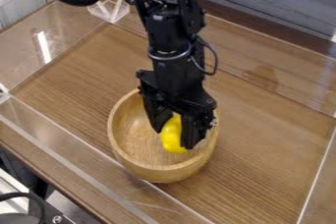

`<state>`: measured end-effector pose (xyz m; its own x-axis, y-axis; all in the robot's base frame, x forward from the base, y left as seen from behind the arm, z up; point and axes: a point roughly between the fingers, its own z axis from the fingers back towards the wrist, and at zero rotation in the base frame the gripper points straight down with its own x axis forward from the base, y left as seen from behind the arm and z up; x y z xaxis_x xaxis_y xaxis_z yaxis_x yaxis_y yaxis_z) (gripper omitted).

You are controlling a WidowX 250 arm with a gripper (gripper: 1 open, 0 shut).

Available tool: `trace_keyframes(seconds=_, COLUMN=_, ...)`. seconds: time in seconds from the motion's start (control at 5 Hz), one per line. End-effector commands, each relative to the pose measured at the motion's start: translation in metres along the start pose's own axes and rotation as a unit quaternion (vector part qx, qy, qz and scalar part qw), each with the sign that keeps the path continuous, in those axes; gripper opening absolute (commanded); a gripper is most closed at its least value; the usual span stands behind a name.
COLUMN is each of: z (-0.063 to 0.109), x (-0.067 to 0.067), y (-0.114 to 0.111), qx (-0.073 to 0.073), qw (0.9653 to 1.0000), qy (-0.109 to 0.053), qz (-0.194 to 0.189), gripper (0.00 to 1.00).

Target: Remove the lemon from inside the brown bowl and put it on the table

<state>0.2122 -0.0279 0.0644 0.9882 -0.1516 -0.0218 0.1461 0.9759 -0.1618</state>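
The lemon (pixel 172 137), small and bright yellow, sits inside the brown bowl (pixel 126 155), a round light-wood bowl near the front of the table (pixel 269 105). My gripper (pixel 176 141) points straight down into the bowl. Its black fingers (pixel 155 130) stand on either side of the lemon and press against it, so it is shut on the lemon. The lemon's top is hidden by the gripper body, and its lower part shows between the fingers, close to the bowl's floor.
Clear acrylic walls (pixel 39 46) edge the table on the left, the front and the right. The black arm (pixel 168 31) rises from the bowl toward the back left. A dark cable hangs beside the arm.
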Motion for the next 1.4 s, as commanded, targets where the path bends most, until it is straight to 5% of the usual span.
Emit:
trace_keyframes(seconds=0.0, z=0.02, x=0.01, y=0.0, qx=0.002, qw=0.9993, qy=-0.037, qz=-0.001, gripper=0.0)
trace_keyframes(seconds=1.2, z=0.03, x=0.01, y=-0.006, qx=-0.009, qw=0.9989, qy=-0.045, qz=-0.001, gripper=0.0)
